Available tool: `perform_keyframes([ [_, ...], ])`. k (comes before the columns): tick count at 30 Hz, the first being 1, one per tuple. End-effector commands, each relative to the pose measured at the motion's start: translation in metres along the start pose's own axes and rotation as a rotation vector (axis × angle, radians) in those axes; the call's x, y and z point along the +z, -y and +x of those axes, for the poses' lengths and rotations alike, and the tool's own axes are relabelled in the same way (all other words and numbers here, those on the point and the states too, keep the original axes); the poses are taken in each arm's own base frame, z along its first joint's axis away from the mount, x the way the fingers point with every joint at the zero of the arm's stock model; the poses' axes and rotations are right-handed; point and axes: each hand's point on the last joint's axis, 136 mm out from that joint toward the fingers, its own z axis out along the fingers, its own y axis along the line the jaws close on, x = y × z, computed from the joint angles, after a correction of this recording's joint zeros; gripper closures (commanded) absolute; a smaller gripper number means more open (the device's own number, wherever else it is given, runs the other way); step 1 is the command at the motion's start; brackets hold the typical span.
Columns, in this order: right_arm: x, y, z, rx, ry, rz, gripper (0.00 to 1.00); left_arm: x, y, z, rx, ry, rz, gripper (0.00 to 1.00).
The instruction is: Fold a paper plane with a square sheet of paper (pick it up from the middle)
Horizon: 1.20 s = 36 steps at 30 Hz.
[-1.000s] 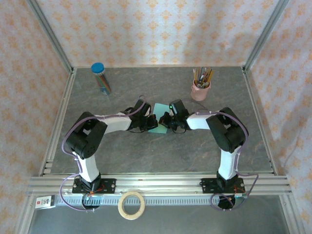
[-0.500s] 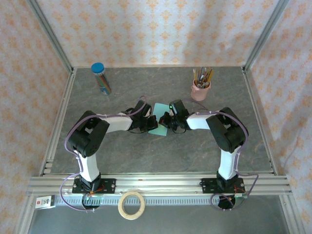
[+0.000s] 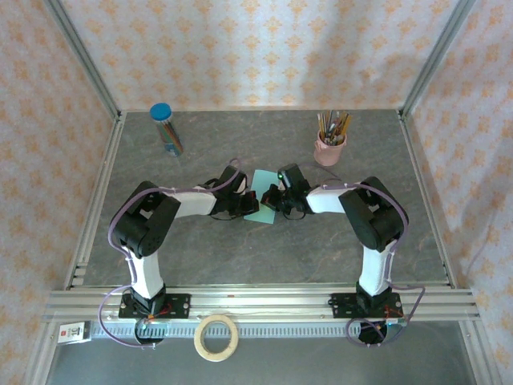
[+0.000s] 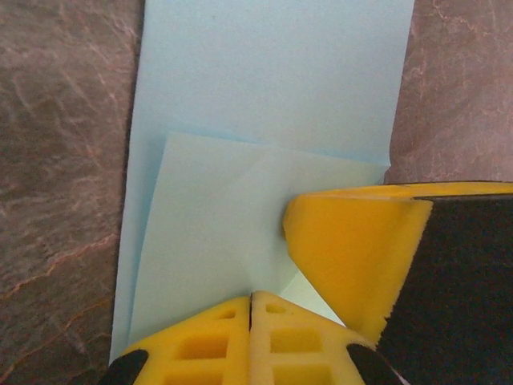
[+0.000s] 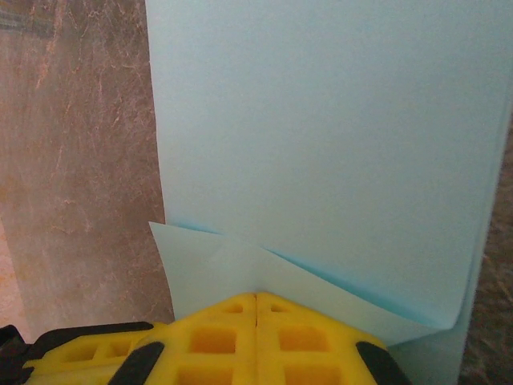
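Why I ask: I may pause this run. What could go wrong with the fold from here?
1. Both shut jaws work close together on the square sheet of paper. In the left wrist view a yellow finger of the right arm nearly touches the left jaws, so they could collide.
2. The folded corner flap looks lifted, not creased flat, so it may spring back.
3. Nothing pins the sheet's far end, so a push could slide it and skew the fold.

Matt, smooth paper (image 4: 272, 96) (sharply creased) on veined, stone-look table (image 4: 64, 160).
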Motion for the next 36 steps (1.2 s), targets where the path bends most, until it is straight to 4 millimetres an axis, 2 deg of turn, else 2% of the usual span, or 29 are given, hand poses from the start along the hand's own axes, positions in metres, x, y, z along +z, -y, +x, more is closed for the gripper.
perform_keyframes([
  [1,0.003,0.126,0.048,0.071,-0.103,0.442,0.99,-0.003,-0.051,0.037,-0.022,-0.122,-0.146,1.0],
  [10,-0.001,0.135,0.048,0.048,-0.101,0.482,0.99,-0.015,-0.079,0.056,-0.046,-0.155,-0.179,1.0],
  [14,-0.002,0.134,0.048,0.038,-0.101,0.483,0.99,-0.021,-0.091,0.072,-0.018,-0.189,-0.204,1.0],
  [20,-0.001,0.129,0.045,0.011,-0.107,0.47,0.99,-0.035,-0.097,0.079,0.015,-0.182,-0.235,1.0],
  [24,0.001,0.115,0.042,-0.028,-0.117,0.415,0.99,-0.045,-0.083,0.068,0.039,-0.142,-0.211,1.0],
  [27,0.003,0.097,0.04,-0.079,-0.135,0.344,0.99,-0.057,-0.061,0.049,0.06,-0.074,-0.165,1.0],
  [31,0.001,0.062,0.04,-0.166,-0.154,0.209,0.98,-0.071,-0.025,0.024,0.061,0.043,-0.047,1.0],
  [36,-0.002,0.034,0.04,-0.219,-0.163,0.098,0.98,-0.063,0.007,0.021,0.023,0.097,0.095,1.0],
])
